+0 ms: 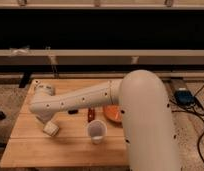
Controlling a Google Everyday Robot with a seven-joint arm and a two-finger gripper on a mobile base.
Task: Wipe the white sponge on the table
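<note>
The white sponge is a small off-white block, tilted, on the left part of the table. My gripper points down at the end of the white arm, directly above the sponge and clear of its top. The sponge is not held. The arm reaches in from the lower right across the table's middle.
A white cup stands upright right of the sponge. Behind it are a reddish-brown object, a small black object and an orange dish, partly hidden by the arm. Cables and a blue device lie on the floor at right.
</note>
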